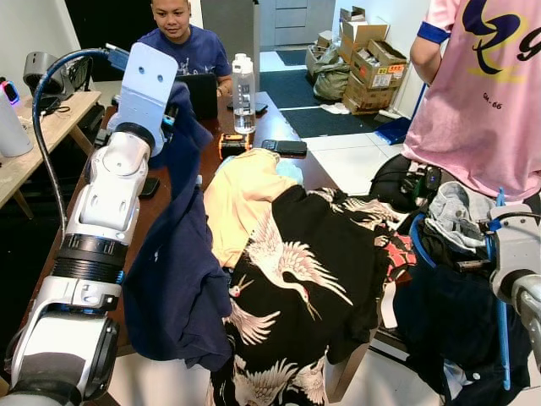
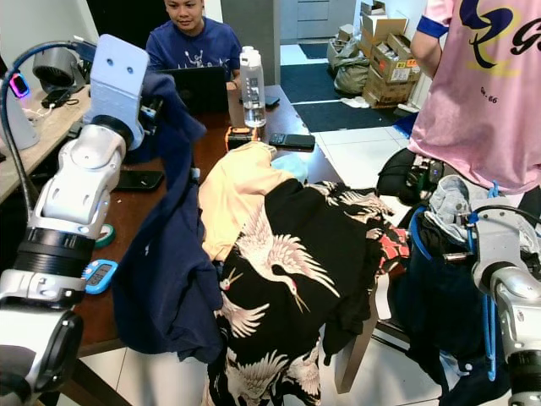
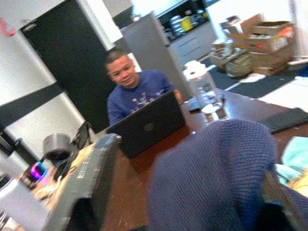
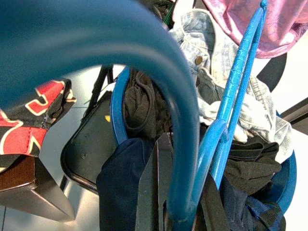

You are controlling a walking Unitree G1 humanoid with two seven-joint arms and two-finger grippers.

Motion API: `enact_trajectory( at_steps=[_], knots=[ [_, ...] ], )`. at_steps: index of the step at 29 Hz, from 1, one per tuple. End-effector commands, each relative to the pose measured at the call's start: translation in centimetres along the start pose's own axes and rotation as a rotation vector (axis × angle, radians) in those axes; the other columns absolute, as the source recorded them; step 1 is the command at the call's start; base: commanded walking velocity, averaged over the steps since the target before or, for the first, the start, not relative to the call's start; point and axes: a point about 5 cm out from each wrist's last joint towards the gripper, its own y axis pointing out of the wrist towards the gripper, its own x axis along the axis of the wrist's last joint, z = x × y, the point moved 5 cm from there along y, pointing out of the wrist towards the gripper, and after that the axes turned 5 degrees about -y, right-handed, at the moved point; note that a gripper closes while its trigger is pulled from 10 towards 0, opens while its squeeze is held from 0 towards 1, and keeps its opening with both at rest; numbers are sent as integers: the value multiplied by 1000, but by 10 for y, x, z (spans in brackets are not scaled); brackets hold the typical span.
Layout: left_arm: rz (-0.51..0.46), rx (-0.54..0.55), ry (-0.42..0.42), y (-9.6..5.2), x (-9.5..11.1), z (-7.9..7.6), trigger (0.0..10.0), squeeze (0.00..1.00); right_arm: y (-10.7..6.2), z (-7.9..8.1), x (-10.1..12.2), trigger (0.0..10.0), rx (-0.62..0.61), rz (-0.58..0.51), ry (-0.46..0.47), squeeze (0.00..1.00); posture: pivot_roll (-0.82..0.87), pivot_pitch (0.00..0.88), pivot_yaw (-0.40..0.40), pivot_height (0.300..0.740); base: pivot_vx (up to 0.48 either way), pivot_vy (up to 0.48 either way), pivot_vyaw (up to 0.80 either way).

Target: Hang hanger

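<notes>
One blue plastic hanger (image 4: 231,96) is pinched in the right pincer (image 4: 180,192), beside the desk (image 1: 270,127) over a laundry basket (image 4: 118,110). One navy garment (image 1: 182,254) drapes over the left pincer (image 3: 178,202); its fingers are hidden, so I cannot tell their state. Two persons are near.

A table (image 1: 279,127) is located ahead, covered by garments (image 1: 287,262). A bottle (image 1: 243,93) and a laptop (image 1: 203,93) are placed at its far end, before a seated person (image 1: 186,42). A laundry basket (image 1: 448,254) is positioned right of the table, with cardboard boxes (image 1: 368,55) behind.
</notes>
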Motion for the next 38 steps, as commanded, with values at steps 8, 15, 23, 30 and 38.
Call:
enact_trajectory(
  at_steps=[8,15,23,30,38],
  knots=[
    [-88,-262,-27,-9,16,-52,10000,278,0,-3,1,10000,-18,12,-35,0,-59,0,21,740,0,0,0],
    [-28,-696,-57,-43,13,-106,10000,0,-2,-6,-6,10000,-19,52,-84,0,-56,0,21,740,0,0,0],
    [81,-975,-456,-80,28,-130,10000,0,-3,-5,-8,10000,-12,74,-105,0,-59,0,25,740,0,0,0],
    [146,-768,-329,-54,8,-113,10000,0,-4,-5,-8,10000,-10,80,-123,0,-61,0,21,740,0,0,0],
    [258,-176,-193,-11,-32,-21,10000,0,-4,-3,-3,10000,6,58,-131,0,-63,0,21,740,0,0,0]
  ],
)
